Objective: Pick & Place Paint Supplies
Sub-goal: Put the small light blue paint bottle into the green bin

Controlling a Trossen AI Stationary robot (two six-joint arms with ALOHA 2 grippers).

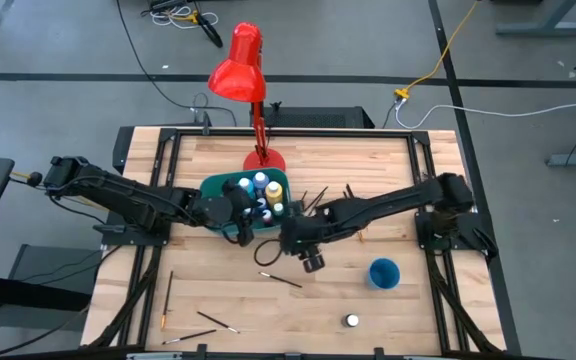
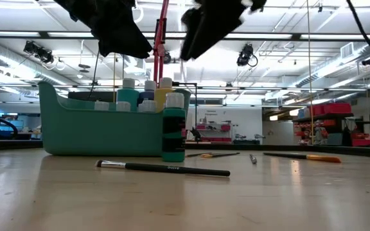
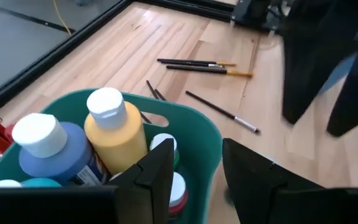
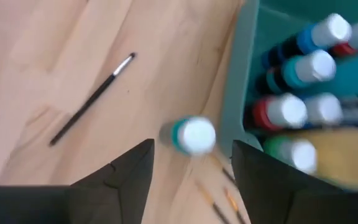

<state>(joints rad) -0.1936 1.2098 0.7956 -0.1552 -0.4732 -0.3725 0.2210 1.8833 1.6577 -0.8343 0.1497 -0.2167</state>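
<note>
A teal bin [image 1: 215,184] on the table holds several white-capped paint bottles, among them a yellow one [image 3: 115,134] and a blue one [image 3: 55,152]. A teal bottle [image 2: 173,133] stands upright on the table beside the bin's wall [image 4: 241,74]. My right gripper [image 4: 191,155] hangs open well above this bottle [image 4: 191,135], touching nothing. My left gripper [image 3: 194,149] hovers open over the bin's corner rim [image 3: 211,127], above the bottles. In the low view both grippers [image 2: 124,48] [image 2: 198,45] are clear of everything. Thin dark paintbrushes lie on the table.
A red desk lamp [image 1: 240,70] stands behind the bin. A round blue cup [image 1: 384,272] and a white-capped bottle [image 1: 352,320] sit near the right front. Brushes lie in front of the bin [image 2: 162,168], at the front left [image 1: 216,322] and right of the bin [image 1: 318,198].
</note>
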